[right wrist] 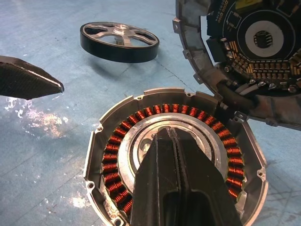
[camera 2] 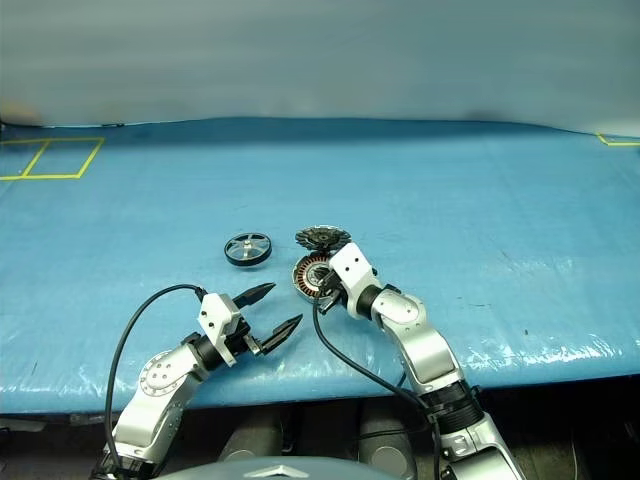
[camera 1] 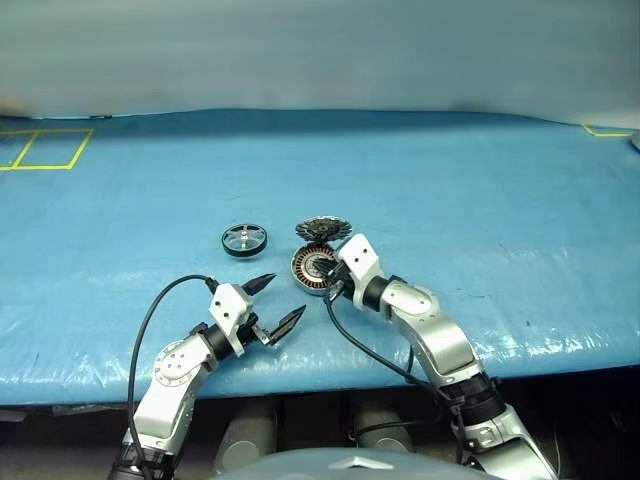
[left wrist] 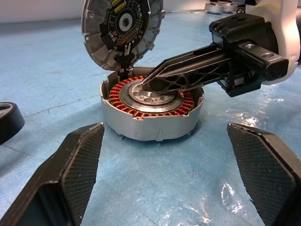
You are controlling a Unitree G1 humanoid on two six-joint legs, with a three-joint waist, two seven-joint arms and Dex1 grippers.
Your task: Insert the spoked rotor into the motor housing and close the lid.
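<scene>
Blue table cover [camera 1: 480, 200] fills most of the head views. Motor housing [camera 1: 313, 268] sits near frame centre, just below middle, open – copper windings [right wrist: 141, 114] ringed around a silver centre plate. Lid [camera 1: 322, 229] stands tilted up at the housing's far edge, hinged there by a dark cable, its circuit-board underside facing the left wrist camera [left wrist: 123, 29]. Spoked rotor [camera 1: 245, 240] lies flat on the cover to the left of the housing and apart from it, not held by anything.

Right gripper [left wrist: 146, 81] – fingers pressed together, nothing between them. It reaches in from the lower right of the head view, angled down, with its tip over the housing's silver centre plate; in the left wrist view the tip looks to be touching the plate, but contact is hard to confirm. In the right wrist view the closed fingers [right wrist: 176, 188] rise from the bottom edge and cover the near part of the housing's centre; the rotor sits in the upper left of that frame, well away from them.

Left gripper [camera 1: 277, 303] – fingers spread wide and empty, lower left of centre in the head view, pointing toward the housing. It stops short of it. In the left wrist view its two pads [left wrist: 82, 160] frame the housing from either side without touching. The rotor's rim just shows at that frame's left edge.
</scene>
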